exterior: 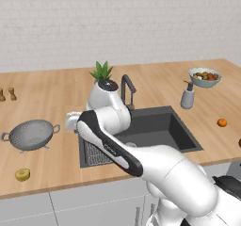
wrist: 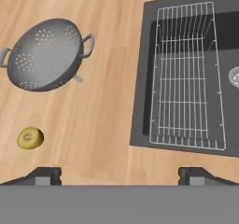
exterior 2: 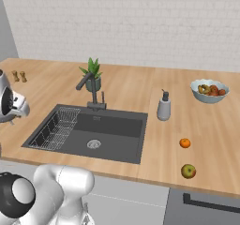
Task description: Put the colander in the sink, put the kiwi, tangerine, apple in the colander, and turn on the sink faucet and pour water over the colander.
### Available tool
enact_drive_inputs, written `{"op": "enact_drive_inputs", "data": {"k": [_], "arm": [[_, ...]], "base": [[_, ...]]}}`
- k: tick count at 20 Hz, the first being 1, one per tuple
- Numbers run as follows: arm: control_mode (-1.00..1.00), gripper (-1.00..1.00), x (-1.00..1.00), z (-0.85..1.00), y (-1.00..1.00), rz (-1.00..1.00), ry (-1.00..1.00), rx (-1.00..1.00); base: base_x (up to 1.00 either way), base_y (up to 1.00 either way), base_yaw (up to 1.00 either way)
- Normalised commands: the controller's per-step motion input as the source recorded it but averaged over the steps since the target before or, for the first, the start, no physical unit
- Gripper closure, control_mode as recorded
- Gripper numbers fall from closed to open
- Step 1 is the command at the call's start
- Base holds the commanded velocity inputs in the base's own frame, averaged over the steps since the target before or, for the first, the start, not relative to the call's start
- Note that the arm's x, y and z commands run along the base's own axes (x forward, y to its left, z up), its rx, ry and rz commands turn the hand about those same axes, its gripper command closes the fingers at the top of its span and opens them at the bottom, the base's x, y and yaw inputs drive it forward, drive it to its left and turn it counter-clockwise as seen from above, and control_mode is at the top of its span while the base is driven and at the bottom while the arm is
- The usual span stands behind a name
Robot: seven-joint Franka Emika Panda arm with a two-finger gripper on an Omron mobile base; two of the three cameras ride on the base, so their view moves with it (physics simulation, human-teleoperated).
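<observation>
While its two dark fingertips (wrist: 46, 175) stand wide apart at the bottom of the hand view, the claw (wrist: 119, 176) is released and grasps nothing, hanging above bare wood of the tabletop (wrist: 107, 101) between the colander and the sink. In the left base view the hand sits at the left rim of the sink, at the end of the white arm (exterior: 141, 159) that bends across the basin.

Nearest the claw on one side lies the kiwi (wrist: 30, 138), alone on the wood, below the colander (wrist: 44, 54) in the hand view and apart from it. That grey perforated bowl stands upright on its short feet, loop handles out to either side, well clear of the sink's edge. On the other side is the sink (wrist: 186, 78), a dark rectangular basin with a wire rack (wrist: 186, 78) lying in its left part and a round steel drain (exterior 2: 93, 144) further along the floor.

Behind the basin rises the faucet (exterior 2: 91, 89), its bent spout angled toward the left, with a small potted plant (exterior 2: 92, 74) just behind it. A grey soap bottle (exterior 2: 163, 108) stands on the tabletop to the right of the sink. Further right and nearer the front edge lie the tangerine (exterior 2: 185, 143) and, closer still to the edge, the apple (exterior 2: 188, 171), near each other but not touching. A pale bowl of fruit (exterior 2: 209, 91) rests toward the back right, and two small brown shakers (exterior 2: 18, 76) stand far left near the wall.
</observation>
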Motion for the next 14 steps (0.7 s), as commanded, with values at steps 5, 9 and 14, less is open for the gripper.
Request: {"op": "enact_drive_inputs", "data": {"k": [5,9,14], "arm": [[-1.00,-1.00,0.28,-0.13,0.64,0.00,0.00,0.08],[-1.00,-1.00,0.19,-0.08,0.50,-0.04,0.01,0.00],[-1.00,-1.00,0.26,-0.18,0.58,-0.04,0.01,0.00]], "base": [[0.00,0.00,0.00],[0.00,0.00,0.00],[0.00,0.00,0.00]]}}
